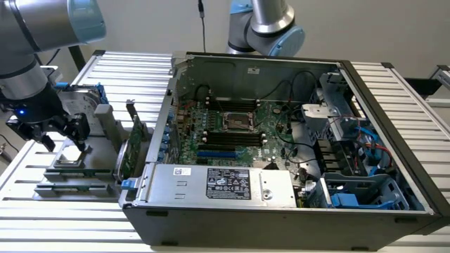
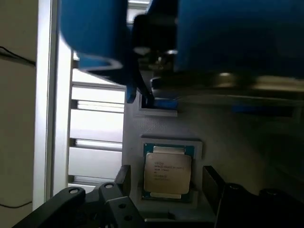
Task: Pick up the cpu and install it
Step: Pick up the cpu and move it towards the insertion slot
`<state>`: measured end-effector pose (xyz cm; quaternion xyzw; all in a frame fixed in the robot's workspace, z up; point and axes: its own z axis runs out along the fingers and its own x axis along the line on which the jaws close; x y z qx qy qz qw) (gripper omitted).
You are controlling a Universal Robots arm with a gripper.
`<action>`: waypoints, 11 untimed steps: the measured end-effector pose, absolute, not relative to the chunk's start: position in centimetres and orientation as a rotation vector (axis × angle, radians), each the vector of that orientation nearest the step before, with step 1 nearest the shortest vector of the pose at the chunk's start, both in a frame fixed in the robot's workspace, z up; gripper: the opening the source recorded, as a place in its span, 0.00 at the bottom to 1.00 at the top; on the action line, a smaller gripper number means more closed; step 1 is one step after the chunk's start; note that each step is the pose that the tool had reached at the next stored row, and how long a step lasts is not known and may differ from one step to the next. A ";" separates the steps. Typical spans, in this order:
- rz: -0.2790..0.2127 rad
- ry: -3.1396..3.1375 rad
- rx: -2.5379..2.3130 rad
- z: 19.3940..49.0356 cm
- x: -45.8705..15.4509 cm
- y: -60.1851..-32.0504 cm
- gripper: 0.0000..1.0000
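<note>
The cpu (image 2: pixel 167 173) is a small square chip with a silver metal top and printed text, lying flat in a grey holder (image 2: pixel 161 128). In the exterior view the cpu (image 1: pixel 70 153) sits in the grey fixture at that view's left. My gripper (image 1: pixel 65 143) hangs just above it, open, one black finger on each side. The wrist view has the gripper (image 2: pixel 166 183) with its fingers (image 2: pixel 124 176) flanking the chip without touching it. The empty CPU socket (image 1: pixel 238 122) shows on the green motherboard inside the open computer case (image 1: pixel 281 211).
A hard drive with blue rails (image 1: pixel 84 100) and a green circuit card (image 1: pixel 134 139) stand upright in the fixture beside the gripper. A second robot arm (image 1: pixel 264 29) rises behind the case. Cables and drive cages crowd the case at the exterior view's right.
</note>
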<state>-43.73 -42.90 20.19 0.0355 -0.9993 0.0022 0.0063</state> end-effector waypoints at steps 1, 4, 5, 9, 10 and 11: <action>0.007 -3.128 0.110 20.0 -43.7 -42.9 0.71; 0.006 -3.131 0.105 19.5 -43.7 -43.0 0.71; 0.006 -3.131 0.103 19.4 -43.7 -43.0 0.71; 0.006 -3.131 0.095 19.3 -43.7 -43.1 0.71; 0.006 -3.132 0.092 19.3 -43.7 -43.1 0.71; 0.006 -3.132 0.090 19.3 -43.7 -43.1 0.71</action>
